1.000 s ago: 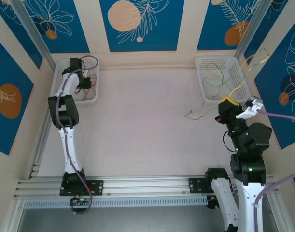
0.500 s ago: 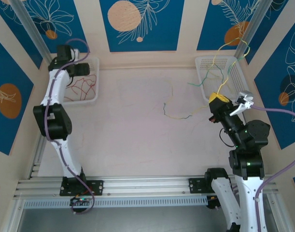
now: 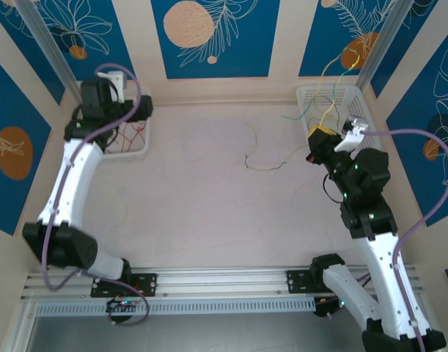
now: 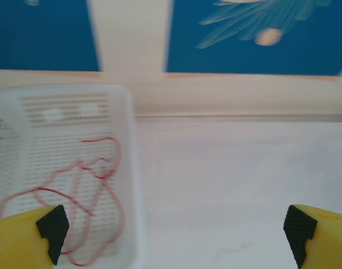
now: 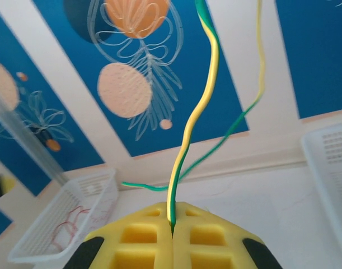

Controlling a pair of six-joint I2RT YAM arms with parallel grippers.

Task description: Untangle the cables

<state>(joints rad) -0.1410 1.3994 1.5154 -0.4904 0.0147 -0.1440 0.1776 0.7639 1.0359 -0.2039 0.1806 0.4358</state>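
A yellow-and-green cable rises from my right gripper, which is shut on it. In the top view that gripper hangs beside the right basket, and cable strands trail from it across the table toward the middle. Further yellow and green loops lie in and over that basket. A red cable lies loose in the left basket. My left gripper hovers above that basket's right edge, open wide, with nothing between its fingers.
White table walled by blue patterned panels. Aluminium rail along the near edge carries both arm bases. Metal posts stand at the back corners. The left arm stretches up the left side.
The left gripper opened, let go of the red cable in the left basket and lifted. The right gripper moved left and farther back, dragging the yellow-green cable's tail left across the table.
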